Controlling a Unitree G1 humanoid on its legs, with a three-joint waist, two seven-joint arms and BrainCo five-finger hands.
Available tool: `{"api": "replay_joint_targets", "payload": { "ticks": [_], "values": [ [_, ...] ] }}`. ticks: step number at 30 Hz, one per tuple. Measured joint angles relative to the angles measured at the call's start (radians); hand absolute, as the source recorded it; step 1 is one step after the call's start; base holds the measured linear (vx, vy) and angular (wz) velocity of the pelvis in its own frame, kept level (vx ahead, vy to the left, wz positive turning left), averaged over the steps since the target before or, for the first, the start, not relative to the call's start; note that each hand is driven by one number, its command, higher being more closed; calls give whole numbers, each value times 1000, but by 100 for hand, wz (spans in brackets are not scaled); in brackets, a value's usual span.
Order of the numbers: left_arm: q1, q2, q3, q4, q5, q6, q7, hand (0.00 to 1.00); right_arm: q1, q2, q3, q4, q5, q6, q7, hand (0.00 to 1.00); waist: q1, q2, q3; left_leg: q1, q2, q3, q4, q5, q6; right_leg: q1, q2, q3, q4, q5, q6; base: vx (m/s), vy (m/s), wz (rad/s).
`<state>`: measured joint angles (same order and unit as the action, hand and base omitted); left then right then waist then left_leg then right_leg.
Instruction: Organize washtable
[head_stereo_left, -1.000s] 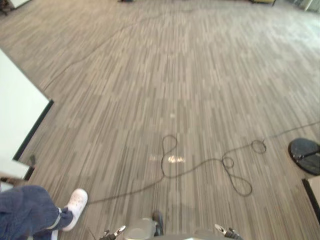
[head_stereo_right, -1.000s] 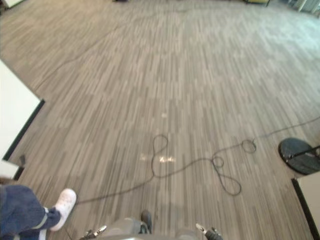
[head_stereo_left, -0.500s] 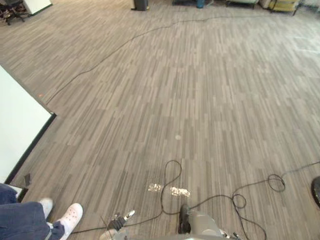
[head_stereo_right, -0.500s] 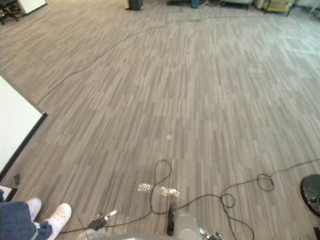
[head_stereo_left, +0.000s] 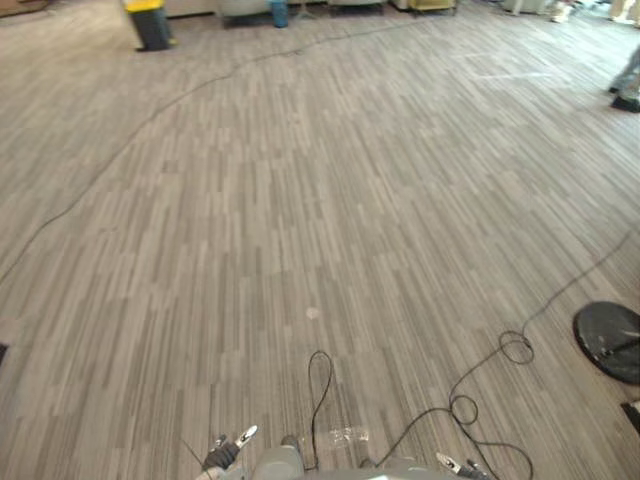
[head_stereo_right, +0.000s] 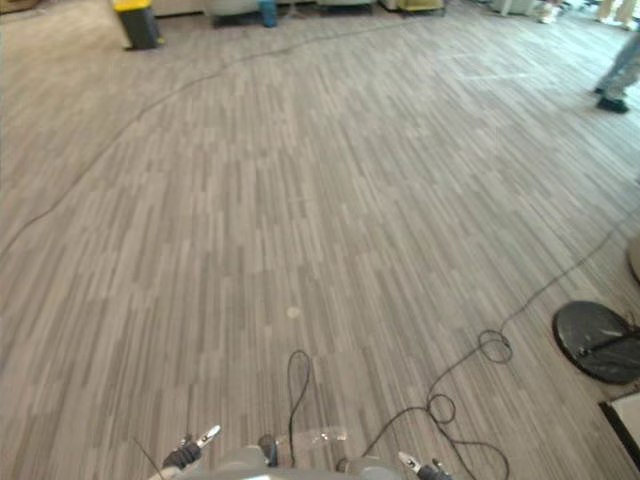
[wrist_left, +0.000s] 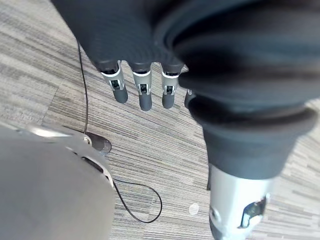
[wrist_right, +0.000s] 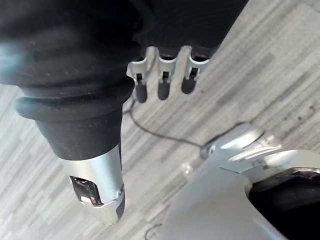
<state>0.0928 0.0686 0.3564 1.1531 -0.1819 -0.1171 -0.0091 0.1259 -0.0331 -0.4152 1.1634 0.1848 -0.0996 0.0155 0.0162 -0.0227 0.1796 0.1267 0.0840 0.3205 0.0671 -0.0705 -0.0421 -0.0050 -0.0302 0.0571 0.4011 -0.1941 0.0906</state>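
Idly, left hand (wrist_left: 144, 92), right hand (wrist_right: 164, 82), fingers (wrist_left: 119, 89) straight and empty, over striped floor (head_stereo_left: 300, 200).

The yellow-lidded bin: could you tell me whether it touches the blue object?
Apart. The left eye view shows the bin and the blue object with bare floor between them.

Black round base (head_stereo_left: 608, 341) partly off-frame.

We see a floor (head_stereo_left: 330, 200) of grey striped planks, a black round base (head_stereo_left: 608, 340) and a yellow-topped dark bin (head_stereo_left: 150, 22).
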Motion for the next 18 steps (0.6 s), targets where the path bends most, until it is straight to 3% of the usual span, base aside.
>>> {"api": "replay_joint_targets", "payload": {
  "ticks": [4,8,9,13,18],
  "values": [
    [-1,12,-37,-2,-2,-2,9,0,4,12,-11,-1,-19,0,-13,0,-3,-14,-13,40,-39,17,-42,-8,10,4,-60,-78,-66,3,-4,2,114,-18],
    [10,10,-38,4,0,1,10,0,4,5,-11,1,-60,3,-17,0,2,-14,-20,33,-48,1,-72,2,9,61,-62,-114,-210,3,-5,30,-36,8],
    [14,7,-38,16,1,1,10,0,3,5,-11,0,-65,3,-18,0,-2,-4,-20,44,-49,-13,-95,22,6,76,-61,-129,-231,11,-6,-12,-53,21],
    [21,-7,-41,25,2,-1,10,0,9,-12,-4,1,-80,5,-21,0,0,11,-30,71,-49,-49,-160,53,0,97,-54,-170,-250,11,-6,-20,-52,32],
    [34,-7,-45,25,3,-4,10,0,8,-20,33,8,-103,10,-21,0,3,5,-34,71,-51,-72,-162,54,-1,126,-50,-197,-287,23,-12,-4,-22,13]
  ]
}}
